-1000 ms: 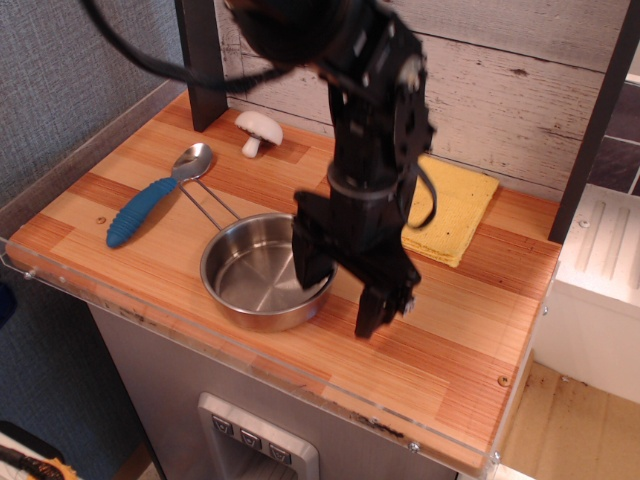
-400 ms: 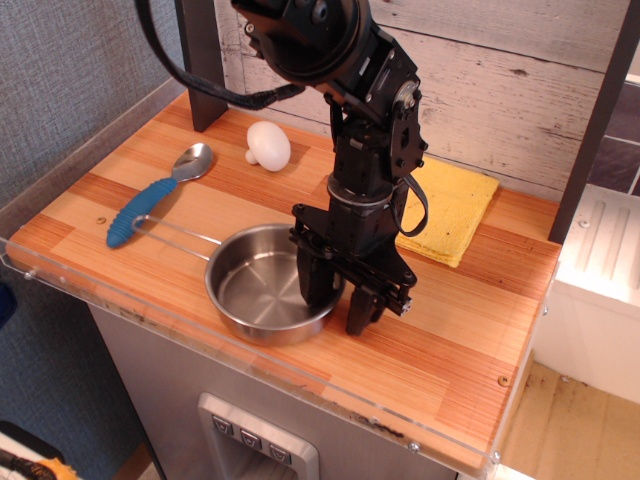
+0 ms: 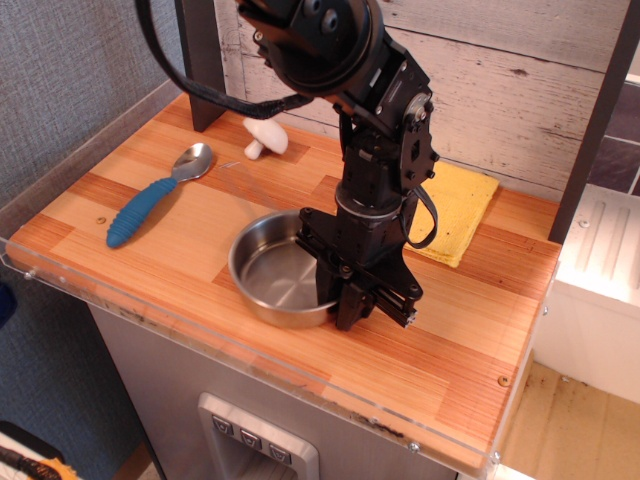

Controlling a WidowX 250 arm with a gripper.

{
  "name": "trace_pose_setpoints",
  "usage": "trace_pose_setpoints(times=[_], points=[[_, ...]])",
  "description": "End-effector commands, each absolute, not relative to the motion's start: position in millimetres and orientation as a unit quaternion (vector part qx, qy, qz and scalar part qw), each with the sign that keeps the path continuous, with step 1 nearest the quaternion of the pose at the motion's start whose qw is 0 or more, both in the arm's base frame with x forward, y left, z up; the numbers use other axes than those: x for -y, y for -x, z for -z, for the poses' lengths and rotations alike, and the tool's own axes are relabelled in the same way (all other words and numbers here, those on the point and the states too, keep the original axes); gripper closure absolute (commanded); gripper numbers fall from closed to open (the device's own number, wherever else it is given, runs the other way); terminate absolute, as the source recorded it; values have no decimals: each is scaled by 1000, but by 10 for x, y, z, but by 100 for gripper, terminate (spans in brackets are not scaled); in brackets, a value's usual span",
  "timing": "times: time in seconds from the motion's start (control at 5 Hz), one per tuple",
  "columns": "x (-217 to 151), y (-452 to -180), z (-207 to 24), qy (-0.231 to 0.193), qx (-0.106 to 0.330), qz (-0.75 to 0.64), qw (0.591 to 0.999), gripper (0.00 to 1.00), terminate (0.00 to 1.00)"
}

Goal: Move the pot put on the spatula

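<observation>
On the wooden counter [image 3: 130,180], the claw [image 3: 345,300] pinches the pot's [image 3: 275,280] right rim.

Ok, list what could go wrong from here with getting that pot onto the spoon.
1. The gripper pinches only the pot's right rim, so the pot may tilt or slip when lifted.
2. The pot sits close to the table's front edge; a slip could send it off.
3. The spoon is narrow and rounded, so the pot may rock or slide once set on it.
</observation>
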State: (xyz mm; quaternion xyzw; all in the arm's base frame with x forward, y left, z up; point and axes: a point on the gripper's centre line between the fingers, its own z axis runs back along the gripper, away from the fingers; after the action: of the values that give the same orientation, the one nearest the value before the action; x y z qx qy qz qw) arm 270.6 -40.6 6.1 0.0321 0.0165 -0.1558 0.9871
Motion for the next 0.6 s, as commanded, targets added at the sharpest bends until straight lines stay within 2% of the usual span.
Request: trace_pose_setpoints(times=[0.0, 0.2, 0.4], points=[[545, -2844, -439, -71, 63, 65, 993, 100, 0], [650, -2923, -838, -8, 129, -64, 990, 100, 0], [742, -3211, -947, 13, 131, -94, 987, 100, 0]])
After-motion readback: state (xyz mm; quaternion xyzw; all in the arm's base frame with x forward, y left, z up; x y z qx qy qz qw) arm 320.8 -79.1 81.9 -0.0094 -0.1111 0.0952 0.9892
